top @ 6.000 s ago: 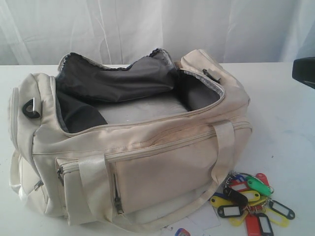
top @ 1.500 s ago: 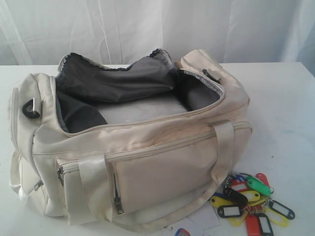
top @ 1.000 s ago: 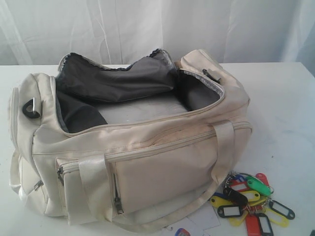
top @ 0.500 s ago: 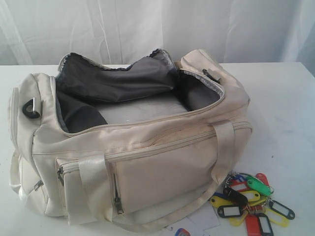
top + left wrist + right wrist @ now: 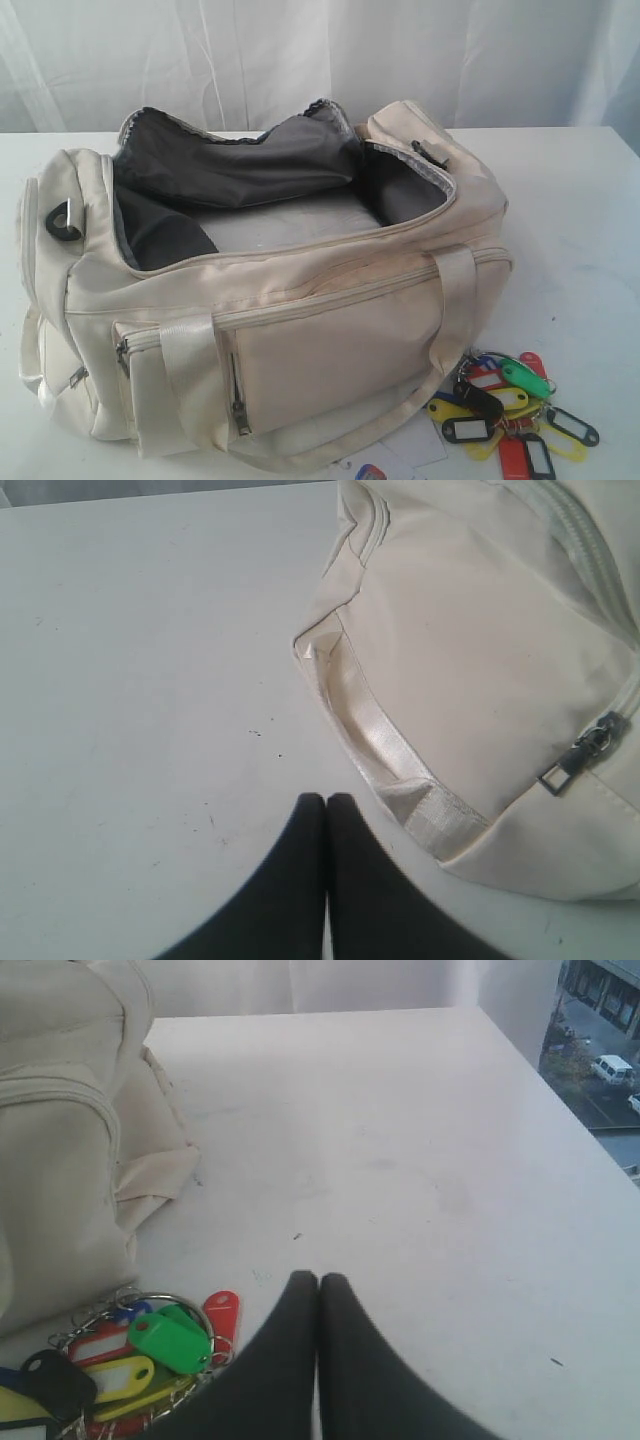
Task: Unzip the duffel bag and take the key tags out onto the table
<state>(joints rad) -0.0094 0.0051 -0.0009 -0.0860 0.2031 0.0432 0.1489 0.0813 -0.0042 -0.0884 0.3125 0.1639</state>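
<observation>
The cream duffel bag [image 5: 300, 330] lies on the white table [image 5: 570, 220] with its main zip open, showing dark grey lining and no tags inside. The key tags [image 5: 505, 405] lie in a bunch on the table by the bag's front right corner. In the right wrist view the key tags [image 5: 150, 1345] sit beside my right gripper [image 5: 318, 1278], which is shut and empty above bare table. My left gripper [image 5: 326, 799] is shut and empty over the table, next to the bag's end [image 5: 480, 660] and its webbing loop [image 5: 385, 760]. Neither gripper shows in the exterior view.
White paper cards [image 5: 400, 450] with a red-blue logo lie at the bag's front edge. A zip pull [image 5: 580, 755] hangs on the bag's end pocket. White curtains hang behind the table. The table's right edge [image 5: 560, 1090] drops off beside a window.
Six seconds ago a dark part of the right arm showed at the right edge of the exterior view; it has gone. The bag and key tags have not moved.
</observation>
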